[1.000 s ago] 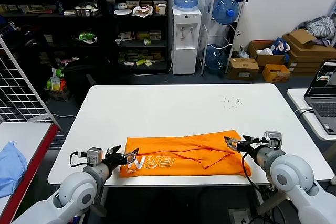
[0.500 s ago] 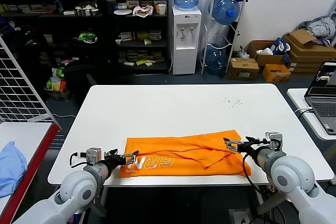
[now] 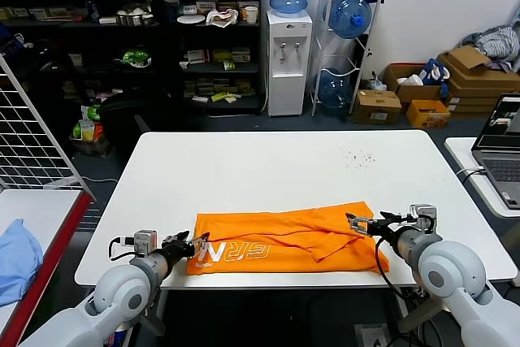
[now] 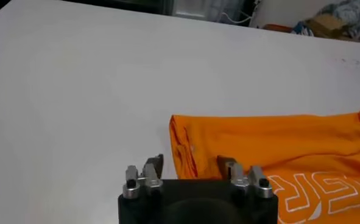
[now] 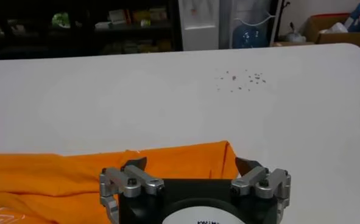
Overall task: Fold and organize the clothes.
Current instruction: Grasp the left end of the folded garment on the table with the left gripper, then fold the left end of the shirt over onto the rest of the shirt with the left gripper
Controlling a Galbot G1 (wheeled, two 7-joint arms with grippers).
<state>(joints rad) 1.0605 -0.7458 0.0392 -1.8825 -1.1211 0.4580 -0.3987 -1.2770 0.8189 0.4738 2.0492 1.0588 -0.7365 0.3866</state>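
Off to the far left, a light blue cloth point(image 3: 16, 256) lies on a separate side table point(image 3: 36, 209) with a red edge. On the white counter point(image 3: 268, 168) in front of the robot, the left end effector point(image 3: 193, 243) sits low at the near edge, right at the left end of the orange T-shirt point(image 3: 284, 237). Its fingers point(image 4: 153, 165) stand apart with the shirt's folded corner between them, though I cannot tell whether they are actually pinching the fabric. The T-shirt lies as a long folded band along the near edge of the counter, white lettering showing on the near left part and rumpled folds toward the right. At its right end, the right end effector point(image 3: 363, 223) hovers low over the far right corner of the shirt, fingers point(image 5: 134, 164) spread wide with the cloth edge just ahead of them and nothing held. A sprinkle of small dark specks point(image 3: 358, 157) marks the counter farther back on the right. Beyond the counter's right side, a laptop point(image 3: 502, 148) sits open on another table.
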